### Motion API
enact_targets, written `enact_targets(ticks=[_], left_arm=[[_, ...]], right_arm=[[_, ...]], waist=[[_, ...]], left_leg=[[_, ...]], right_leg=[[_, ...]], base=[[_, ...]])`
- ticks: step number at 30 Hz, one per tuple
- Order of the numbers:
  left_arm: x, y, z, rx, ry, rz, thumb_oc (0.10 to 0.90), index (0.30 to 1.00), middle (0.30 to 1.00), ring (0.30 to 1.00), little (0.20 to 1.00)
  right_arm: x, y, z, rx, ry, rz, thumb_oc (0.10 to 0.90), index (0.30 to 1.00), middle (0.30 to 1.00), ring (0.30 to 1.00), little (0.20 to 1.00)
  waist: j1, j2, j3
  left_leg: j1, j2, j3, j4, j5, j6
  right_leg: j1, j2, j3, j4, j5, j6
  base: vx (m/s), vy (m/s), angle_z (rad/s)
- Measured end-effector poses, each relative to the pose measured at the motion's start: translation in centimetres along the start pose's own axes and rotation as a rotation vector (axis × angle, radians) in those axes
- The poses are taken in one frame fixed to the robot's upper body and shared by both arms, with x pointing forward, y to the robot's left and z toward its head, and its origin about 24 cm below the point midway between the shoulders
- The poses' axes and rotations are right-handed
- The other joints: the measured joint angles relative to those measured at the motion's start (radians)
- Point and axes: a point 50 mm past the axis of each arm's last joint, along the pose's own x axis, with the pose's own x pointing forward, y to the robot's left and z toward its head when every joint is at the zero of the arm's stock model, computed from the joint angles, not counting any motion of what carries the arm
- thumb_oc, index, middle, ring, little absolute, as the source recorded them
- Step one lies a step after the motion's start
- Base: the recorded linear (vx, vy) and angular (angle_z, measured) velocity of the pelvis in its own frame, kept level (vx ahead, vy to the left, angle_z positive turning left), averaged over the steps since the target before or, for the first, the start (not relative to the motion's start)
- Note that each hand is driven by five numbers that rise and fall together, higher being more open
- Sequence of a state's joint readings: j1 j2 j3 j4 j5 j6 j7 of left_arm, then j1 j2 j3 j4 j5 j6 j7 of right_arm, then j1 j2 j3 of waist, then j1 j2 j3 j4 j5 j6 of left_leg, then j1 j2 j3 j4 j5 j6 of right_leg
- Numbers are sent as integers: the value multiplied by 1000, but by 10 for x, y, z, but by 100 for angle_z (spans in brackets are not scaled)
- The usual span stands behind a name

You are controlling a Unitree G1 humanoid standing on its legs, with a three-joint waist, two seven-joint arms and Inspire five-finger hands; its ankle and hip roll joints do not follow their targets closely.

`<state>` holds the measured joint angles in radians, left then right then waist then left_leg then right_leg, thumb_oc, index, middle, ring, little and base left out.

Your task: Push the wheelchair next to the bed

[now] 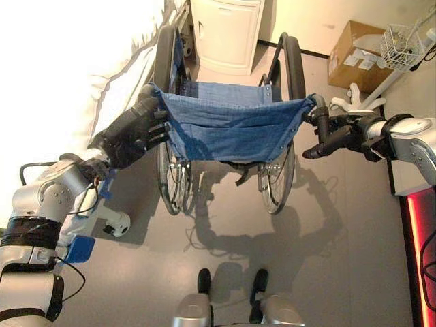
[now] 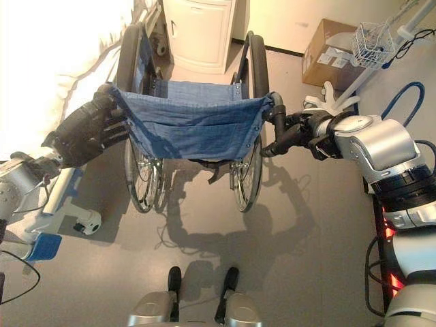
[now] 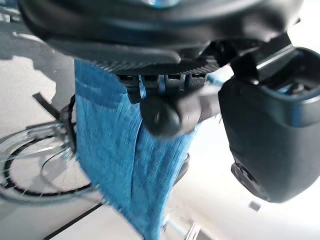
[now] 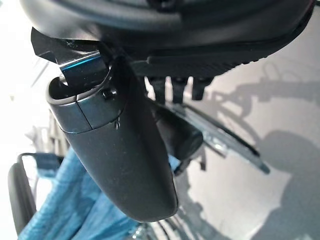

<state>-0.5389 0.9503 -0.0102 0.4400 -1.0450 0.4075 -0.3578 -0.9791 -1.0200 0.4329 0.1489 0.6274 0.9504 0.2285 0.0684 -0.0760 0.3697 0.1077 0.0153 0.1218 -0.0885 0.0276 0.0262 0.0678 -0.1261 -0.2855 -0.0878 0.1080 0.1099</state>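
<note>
Standing on the smooth grey floor [image 1: 327, 272], the wheelchair [image 1: 228, 122] has its back to the robot and its left wheel close beside the white-sheeted bed [image 1: 61, 61]. Its backrest is a sling of blue denim-like cloth, slack between two dark push handles, with thin spoked wheels below. The left hand [image 1: 129, 133] is open at the left push handle [image 3: 162, 115]; the left wrist view brings the handle's rounded black end and the cloth's coarse weave up close. The right hand [image 2: 293, 133] is open at the right push handle [image 4: 177, 135]. Past the wheelchair stand a white cabinet [image 1: 225, 34], a cardboard box [image 1: 354, 54] and a white wire basket [image 2: 373, 44] on a stand.
</note>
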Motion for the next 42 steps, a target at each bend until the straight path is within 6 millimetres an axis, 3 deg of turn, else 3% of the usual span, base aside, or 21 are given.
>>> enact_targets(ticks=[7, 10, 15, 20, 25, 28, 35, 37, 40, 42], left_arm=[[-15, 6, 1, 62, -32, 44, 800, 900, 900, 900, 900], [-33, 18, 9, 65, -116, 110, 800, 900, 900, 900, 900], [-82, 43, 37, 70, -340, 278, 800, 900, 900, 900, 900], [-115, 59, 26, 71, -325, 381, 800, 900, 900, 900, 900], [-132, 68, -18, -2, -226, 442, 800, 900, 900, 900, 900], [-142, 72, -43, -57, -172, 472, 800, 900, 900, 900, 900], [-175, 76, -126, -299, -28, 595, 800, 900, 900, 900, 900], [-186, 74, -155, -384, 53, 639, 800, 900, 900, 900, 900], [-184, 57, -193, -451, 178, 617, 800, 900, 900, 900, 900], [-183, 37, -236, -517, 376, 581, 800, 900, 900, 900, 900]], right_arm=[[-8, -7, -10, 110, -79, -5, 800, 900, 900, 900, 900], [-18, -15, -18, 174, -139, -36, 800, 900, 900, 900, 900], [-37, -43, -50, 322, -191, -159, 800, 900, 900, 900, 900], [-51, -54, -95, 416, -131, -239, 800, 900, 900, 900, 900], [-55, -43, -144, 508, -75, -288, 800, 900, 900, 900, 900], [-58, -36, -169, 567, -25, -327, 800, 900, 900, 900, 900], [-70, -4, -254, 789, 188, -411, 800, 900, 900, 900, 900], [-75, 12, -286, 867, 295, -442, 800, 900, 900, 900, 900], [-80, 43, -324, 1034, 382, -503, 800, 900, 900, 900, 900], [-79, 77, -354, 1166, 509, -504, 800, 900, 900, 900, 900]], waist=[[4, 0, 0], [6, 0, 0], [24, 9, -10], [39, 26, -50], [44, 28, -114], [39, 16, -144], [11, 23, -219], [3, 26, -236], [5, 26, -248], [4, 28, -250]], left_leg=[[-2, 1, -4, 0, 1, -3], [-4, 2, -8, 0, 1, -5], [-9, 3, -30, 0, 1, -5], [-12, 4, -35, 0, 0, -6], [-11, 2, -31, -1, -2, -8], [-12, -5, -24, -2, -4, -13], [-15, 4, -12, -9, -12, -15], [-16, 3, -10, -9, -11, -18], [-18, 0, -10, -9, -10, -20], [-18, -2, -11, -9, -10, -19]], right_leg=[[1, 2, 0, 0, -3, -4], [1, 3, 0, 0, -8, -11], [7, 2, 1, 0, -8, -11], [12, 2, 5, 0, -8, -11], [12, -1, 9, -1, -16, -3], [12, -14, 15, -1, -42, 15], [10, -7, 37, -1, -60, 22], [8, -8, 37, -1, -60, 23], [7, -11, 36, -1, -61, 24], [8, -12, 35, -1, -62, 25]], base=[[-7, -7, 1], [-9, -12, 6], [-12, -12, 13], [-18, -7, 13], [-9, -2, -2], [-42, 1, -6], [-38, 14, -5], [-49, 11, -1], [-13, 1, 0], [0, 0, 0]])
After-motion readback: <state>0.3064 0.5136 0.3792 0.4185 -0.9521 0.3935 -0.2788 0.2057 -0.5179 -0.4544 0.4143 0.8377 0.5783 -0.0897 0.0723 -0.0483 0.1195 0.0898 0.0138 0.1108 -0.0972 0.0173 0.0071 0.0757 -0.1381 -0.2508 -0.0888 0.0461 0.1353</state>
